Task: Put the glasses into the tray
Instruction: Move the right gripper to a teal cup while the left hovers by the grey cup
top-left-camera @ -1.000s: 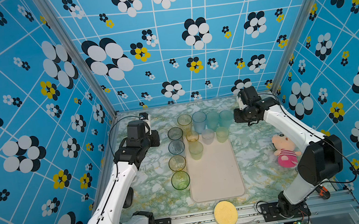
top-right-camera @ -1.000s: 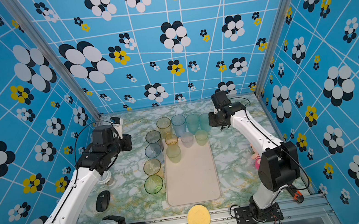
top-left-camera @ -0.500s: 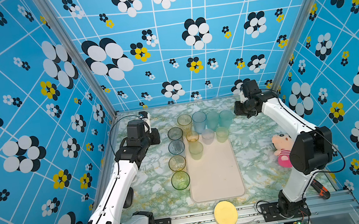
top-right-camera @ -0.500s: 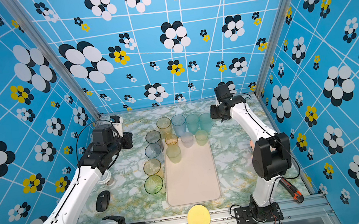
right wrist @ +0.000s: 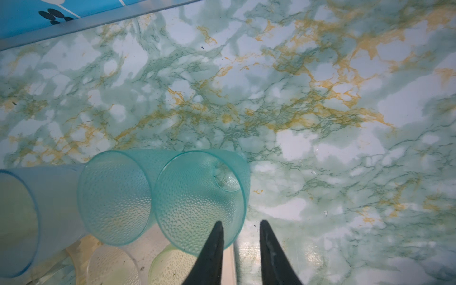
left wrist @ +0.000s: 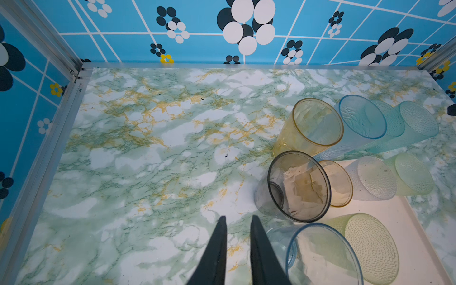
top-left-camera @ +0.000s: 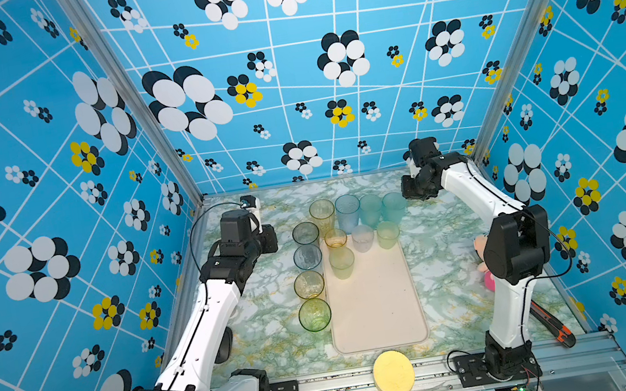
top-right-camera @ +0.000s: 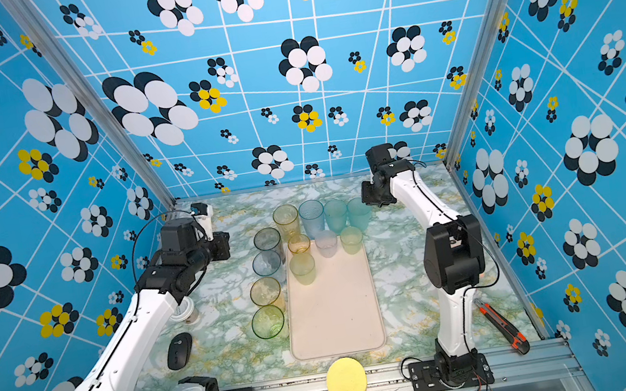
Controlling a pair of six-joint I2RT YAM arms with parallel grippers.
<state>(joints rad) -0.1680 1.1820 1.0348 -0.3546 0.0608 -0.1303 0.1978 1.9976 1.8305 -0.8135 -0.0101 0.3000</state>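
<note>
So we are partway through: four short glasses [top-left-camera: 341, 261] stand at the far end of the tray [top-left-camera: 379, 312], four tall ones line the table [top-left-camera: 273, 337] just behind it, and four more run along its left side. Our right claw [right wrist: 241, 222] is spread and hovers near the rim of the nearest teal glass [right wrist: 199, 197] without pinching it. Our left claw [left wrist: 238, 217] hangs empty, slightly parted, near the grey glass [left wrist: 298, 187]. Next, we judge, the right claw must close and carry that glass onto the tray.
</note>
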